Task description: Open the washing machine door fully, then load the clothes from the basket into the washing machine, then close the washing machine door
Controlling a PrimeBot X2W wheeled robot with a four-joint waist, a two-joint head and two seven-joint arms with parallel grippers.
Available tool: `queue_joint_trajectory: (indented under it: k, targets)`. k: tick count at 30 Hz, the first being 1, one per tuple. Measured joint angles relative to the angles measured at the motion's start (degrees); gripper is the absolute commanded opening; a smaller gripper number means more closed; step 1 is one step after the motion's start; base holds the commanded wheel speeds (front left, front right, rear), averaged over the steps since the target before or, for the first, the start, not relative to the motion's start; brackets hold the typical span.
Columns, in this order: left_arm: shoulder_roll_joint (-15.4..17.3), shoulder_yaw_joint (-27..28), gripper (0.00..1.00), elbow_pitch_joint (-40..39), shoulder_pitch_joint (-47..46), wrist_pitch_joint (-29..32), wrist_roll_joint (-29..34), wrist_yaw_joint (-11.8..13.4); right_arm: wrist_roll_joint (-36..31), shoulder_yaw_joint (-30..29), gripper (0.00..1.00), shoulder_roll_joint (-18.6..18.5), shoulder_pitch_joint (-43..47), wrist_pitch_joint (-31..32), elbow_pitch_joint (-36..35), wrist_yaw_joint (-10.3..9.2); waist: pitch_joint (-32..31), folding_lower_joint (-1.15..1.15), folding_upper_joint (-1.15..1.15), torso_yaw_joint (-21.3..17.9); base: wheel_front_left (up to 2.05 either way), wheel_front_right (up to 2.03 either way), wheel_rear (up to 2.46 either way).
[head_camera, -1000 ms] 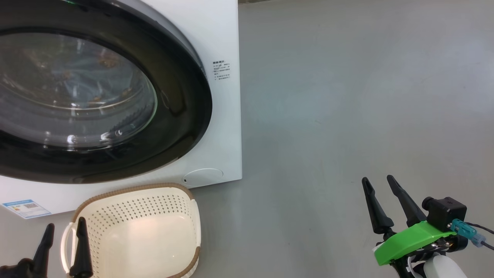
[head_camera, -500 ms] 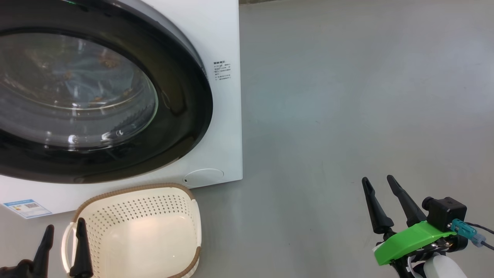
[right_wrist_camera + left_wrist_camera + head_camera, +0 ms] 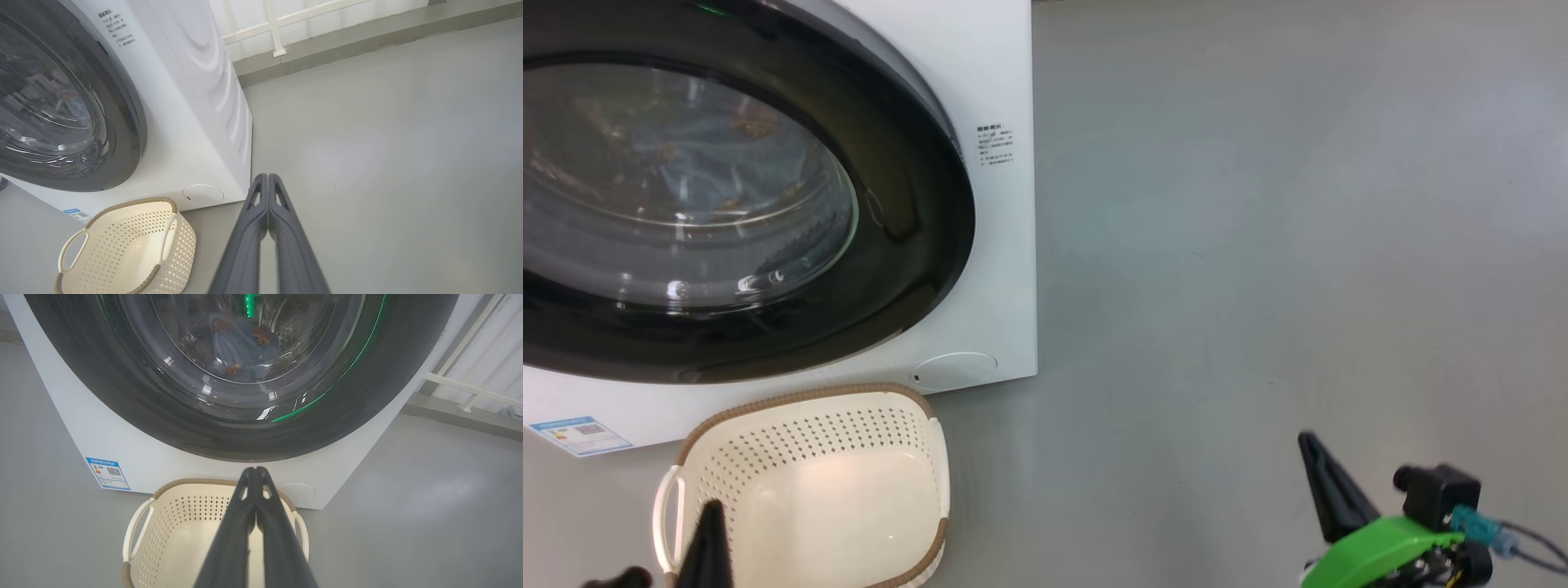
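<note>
The white washing machine (image 3: 1005,245) fills the left of the head view. Its round black door (image 3: 915,204) lies flat against the front, shut. Through the glass, light-blue clothes (image 3: 241,343) with orange-brown figures lie in the drum. The cream basket (image 3: 800,400) stands on the floor in front of the machine, and its inside looks bare. My left gripper (image 3: 712,514) is shut with nothing in it, hanging over the basket's near left side; its fingers (image 3: 245,522) press together. My right gripper (image 3: 1311,445) is shut on nothing, above bare floor far to the right; its fingers (image 3: 249,237) touch.
Grey floor stretches to the right of the machine. A white railing (image 3: 278,28) on a low kerb runs behind the machine. A blue label (image 3: 578,434) sits on the machine's lower front, and a round cover (image 3: 954,369) at its lower right corner.
Both grippers went from open to shut, with nothing between the fingers. Both now sit lower in the head view. Machine, door and basket are as before.
</note>
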Motion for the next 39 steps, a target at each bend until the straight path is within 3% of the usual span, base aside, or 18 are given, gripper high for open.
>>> queue_joint_trajectory:
  k: [39]
  targets:
    - [-1.4,-0.12,0.0,1.19,-0.3,6.08,-20.08,0.02,19.91,-3.7,0.0,1.32,1.52,5.5,-2.44,0.0,-1.72,0.01,0.0,2.13,0.0,0.0,0.0]
